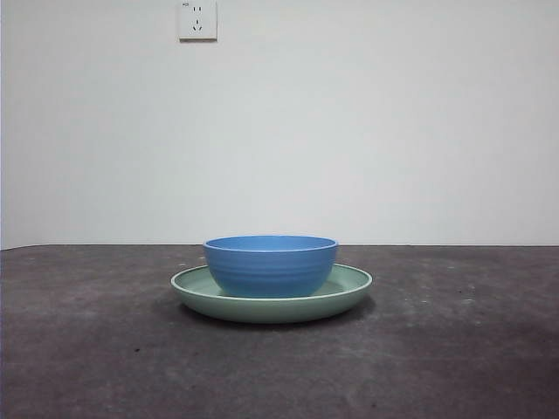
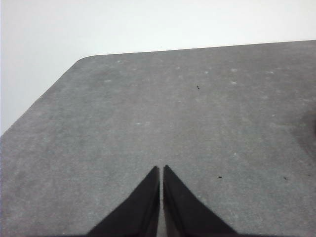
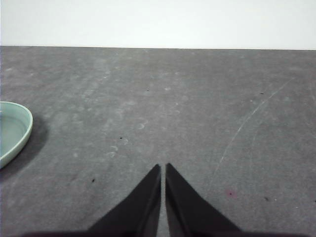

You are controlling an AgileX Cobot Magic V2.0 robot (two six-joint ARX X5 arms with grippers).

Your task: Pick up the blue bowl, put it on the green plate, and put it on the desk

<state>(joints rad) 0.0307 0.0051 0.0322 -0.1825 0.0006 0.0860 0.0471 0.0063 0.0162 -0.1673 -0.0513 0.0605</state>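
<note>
I'm looking level across the table (image 1: 87, 349), dark grey and scuffed, running back to a plain white wall (image 1: 393, 131) with a socket (image 1: 197, 19) cut off at the top edge. Biggest thing on it is the green plate (image 1: 349, 292), sitting flat near the middle, wide and shallow. The blue bowl (image 1: 271, 264) stands upright inside the plate, mouth facing straight up, roughly centred, its base resting on the plate's floor. Both are round, so I get no long axis off either one. The bowl hides the plate's middle and far rim from me, and from this low angle I can't see inside the bowl.

Neither arm shows in the front view. On the left wrist camera the left gripper (image 2: 161, 170) has its jaws pressed together, nothing between them, over bare table with a rounded corner ahead. On the right wrist camera the right gripper (image 3: 163, 169) is the same, jaws closed and empty, well apart from a sliver of plate (image 3: 19, 131) that the frame edge cuts off. The bowl isn't visible there.
</note>
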